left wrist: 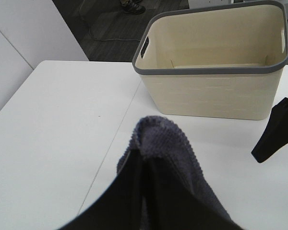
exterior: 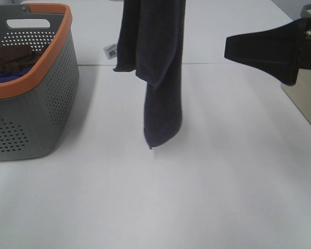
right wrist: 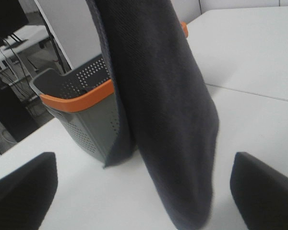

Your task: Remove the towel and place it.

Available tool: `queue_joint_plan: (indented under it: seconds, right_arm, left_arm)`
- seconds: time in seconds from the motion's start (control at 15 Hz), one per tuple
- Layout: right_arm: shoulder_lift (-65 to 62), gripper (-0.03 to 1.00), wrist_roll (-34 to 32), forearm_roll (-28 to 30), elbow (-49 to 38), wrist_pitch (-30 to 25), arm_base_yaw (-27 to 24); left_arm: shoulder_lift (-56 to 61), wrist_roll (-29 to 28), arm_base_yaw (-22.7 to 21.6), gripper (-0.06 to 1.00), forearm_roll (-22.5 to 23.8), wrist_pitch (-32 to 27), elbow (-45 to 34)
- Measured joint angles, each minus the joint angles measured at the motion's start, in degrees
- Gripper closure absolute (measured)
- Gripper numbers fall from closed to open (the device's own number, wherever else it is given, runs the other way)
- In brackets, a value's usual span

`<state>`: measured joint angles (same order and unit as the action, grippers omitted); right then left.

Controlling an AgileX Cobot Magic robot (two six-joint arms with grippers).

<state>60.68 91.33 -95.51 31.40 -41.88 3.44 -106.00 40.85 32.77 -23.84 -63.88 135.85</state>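
The dark navy-grey towel (exterior: 158, 62) hangs down from above the top edge of the exterior view, and its lower tip is at or just above the white table (exterior: 207, 197). A small white tag (exterior: 110, 50) shows at its left edge. My left gripper (left wrist: 146, 177) is shut on the towel's bunched top (left wrist: 165, 139); it is out of frame in the exterior view. My right gripper (exterior: 249, 49) is to the right of the towel, apart from it. In the right wrist view it (right wrist: 141, 191) is wide open and empty, with the towel (right wrist: 168, 110) hanging ahead of it.
A grey perforated basket with an orange rim (exterior: 36, 104) stands at the left, holding a brown cloth (exterior: 13, 57) and a bright blue cloth (exterior: 2, 75). A cream basket with a grey rim (left wrist: 216, 91) stands at the right, its corner visible (exterior: 306, 98).
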Motion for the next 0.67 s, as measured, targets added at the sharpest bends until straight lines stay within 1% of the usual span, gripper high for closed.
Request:
queue_joint_plan:
  seconds: [0.07,0.2,0.4,0.53,0.67]
  right_arm:
    - [1.3,0.1,0.5,-1.9,0.0,-1.8,0.0]
    - [4.6,0.1,2.8,-3.6,0.1,-3.0,0.0]
    - [10.3,0.11,6.3,-3.7,1.3,-3.0,0.0]
    - [12.7,0.11,6.6,-3.8,2.6,-3.1,0.0]
    - [15.0,0.12,6.8,-4.1,3.5,-5.0,0.0]
  left_arm:
    - [0.0,-0.1,0.0,0.94,-0.1,0.6,0.0]
    - [0.0,-0.2,0.0,0.94,-0.1,1.2,0.0]
    - [-0.4,-0.2,0.0,0.94,-0.2,1.9,0.0]
    - [-1.2,-0.2,0.0,0.94,-0.2,1.9,0.1]
    - [-2.8,-0.2,0.0,0.94,-0.2,1.9,0.1]
